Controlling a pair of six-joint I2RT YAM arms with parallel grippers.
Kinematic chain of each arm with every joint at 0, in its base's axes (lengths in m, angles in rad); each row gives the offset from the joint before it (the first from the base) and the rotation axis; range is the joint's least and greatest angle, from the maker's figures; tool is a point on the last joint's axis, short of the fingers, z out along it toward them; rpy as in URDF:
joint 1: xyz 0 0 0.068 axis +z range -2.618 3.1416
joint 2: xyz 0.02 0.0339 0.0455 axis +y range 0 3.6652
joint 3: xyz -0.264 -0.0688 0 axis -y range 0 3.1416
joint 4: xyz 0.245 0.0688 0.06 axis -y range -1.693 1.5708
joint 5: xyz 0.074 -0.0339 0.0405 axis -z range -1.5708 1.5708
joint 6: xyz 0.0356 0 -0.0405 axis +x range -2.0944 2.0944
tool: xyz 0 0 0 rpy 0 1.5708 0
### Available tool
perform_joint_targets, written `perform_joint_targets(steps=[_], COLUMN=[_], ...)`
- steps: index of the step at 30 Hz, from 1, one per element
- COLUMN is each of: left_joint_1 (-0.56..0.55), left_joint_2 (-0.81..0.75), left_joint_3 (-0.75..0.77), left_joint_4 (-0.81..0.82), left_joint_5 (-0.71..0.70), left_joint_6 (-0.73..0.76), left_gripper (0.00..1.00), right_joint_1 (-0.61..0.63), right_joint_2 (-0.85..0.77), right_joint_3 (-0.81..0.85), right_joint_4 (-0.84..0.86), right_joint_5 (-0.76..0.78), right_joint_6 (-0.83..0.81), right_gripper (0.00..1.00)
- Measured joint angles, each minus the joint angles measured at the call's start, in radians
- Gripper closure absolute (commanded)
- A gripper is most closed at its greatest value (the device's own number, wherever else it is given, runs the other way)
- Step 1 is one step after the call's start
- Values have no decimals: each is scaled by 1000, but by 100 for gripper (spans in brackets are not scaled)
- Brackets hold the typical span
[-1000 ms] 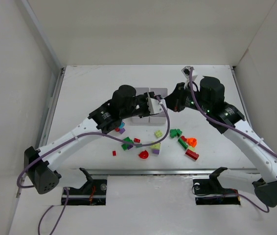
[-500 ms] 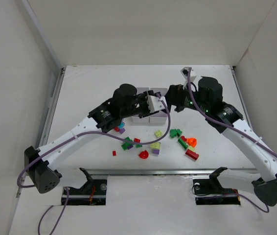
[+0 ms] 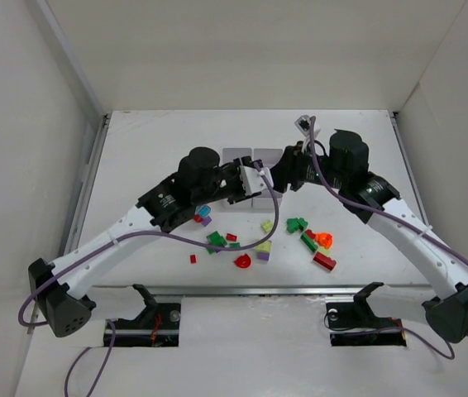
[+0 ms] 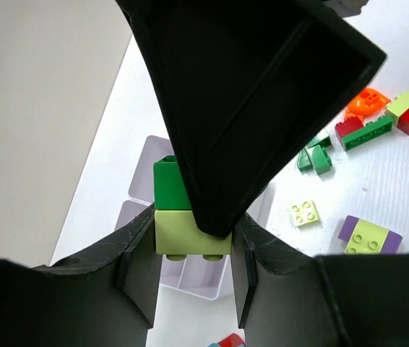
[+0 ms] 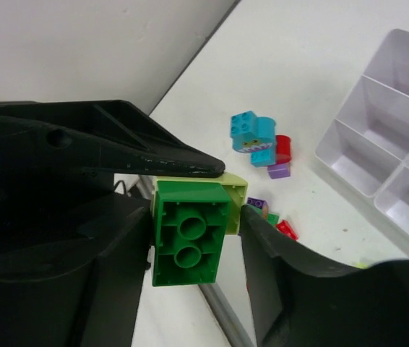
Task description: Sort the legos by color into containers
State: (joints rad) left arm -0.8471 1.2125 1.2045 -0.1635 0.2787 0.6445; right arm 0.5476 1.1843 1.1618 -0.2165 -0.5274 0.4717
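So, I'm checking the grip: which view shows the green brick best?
Right wrist: the green brick fills the centre, hollow underside facing the camera. Left wrist shows just one side above the yellow-green brick; top view doesn't show it.

In the overhead view, my left gripper (image 3: 257,180) and right gripper (image 3: 279,175) cover most of the tray (image 3: 246,154). Only its far and near parts show, and whatever sits between my fingers is hidden.

In the left wrist view, a right finger (image 4: 248,108) hides most of the green brick (image 4: 165,184) and part of the tray. A red brick (image 4: 227,340) is cut off at the bottom edge.

In the right wrist view, the green brick covers most of the yellow-green brick (image 5: 236,191), and the tray runs off the right edge. I cannot tell whether my right fingers press on the green brick.
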Motion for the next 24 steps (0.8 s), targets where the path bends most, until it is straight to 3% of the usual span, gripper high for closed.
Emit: perform_joint_targets(steps=[2, 3, 7, 14, 20, 24], left_joint_1=[0, 0, 0, 40, 159, 174], left_joint_2=[-13, -17, -24, -12, 18, 36], left_joint_3=[-13, -19, -32, -32, -32, -32], left_joint_4=[5, 10, 27, 31, -27, -54], left_joint_5=[2, 3, 2, 74, 45, 37], left_joint_6=[2, 3, 16, 13, -22, -48], left_gripper=[100, 100, 100, 100, 100, 100], right_joint_1=[-3, -3, -16, -36, -106, -124], right_joint_2=[8, 10, 10, -5, -12, 12], right_joint_3=[0, 0, 0, -37, -66, -63], right_joint_4=[13, 16, 20, 51, 36, 37], right_joint_5=[-32, -43, -61, -74, -7, 44], right_joint_6=[1, 1, 24, 32, 18, 16], right_gripper=[55, 67, 99, 100, 100, 100])
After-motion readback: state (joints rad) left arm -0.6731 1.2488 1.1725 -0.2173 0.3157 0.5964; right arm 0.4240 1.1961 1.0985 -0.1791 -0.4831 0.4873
